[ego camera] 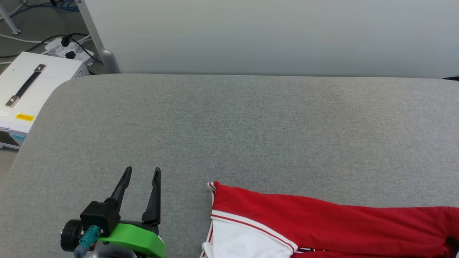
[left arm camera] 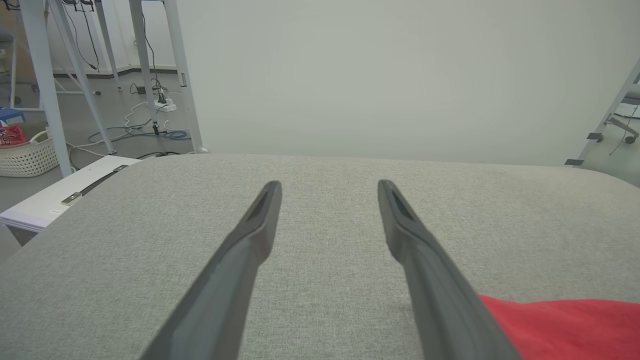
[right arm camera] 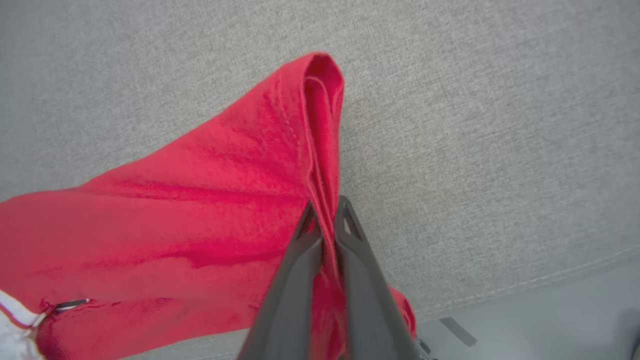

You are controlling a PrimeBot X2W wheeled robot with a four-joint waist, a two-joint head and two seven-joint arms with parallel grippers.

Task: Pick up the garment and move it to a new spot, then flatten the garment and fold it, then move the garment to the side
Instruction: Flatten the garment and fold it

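Observation:
The garment (ego camera: 322,222), a red shirt with a white sleeve and striped trim, lies along the near edge of the grey padded table (ego camera: 229,129), right of centre. In the right wrist view my right gripper (right arm camera: 326,207) is shut on a raised fold of the garment (right arm camera: 210,200), with red cloth pinched between its two dark fingers near the table's edge. My left gripper (ego camera: 141,172) rests open at the lower left, fingers pointing away, apart from the shirt's sleeve trim. In the left wrist view the left gripper (left arm camera: 330,187) holds nothing, and a red edge of the garment (left arm camera: 565,325) shows at lower right.
A white equipment case (ego camera: 32,89) with a black handle stands on the floor off the table's left edge, with a power strip and cables (ego camera: 70,46) behind it. A pale panel (ego camera: 272,36) runs along the far edge. A wicker basket (left arm camera: 27,155) sits farther left.

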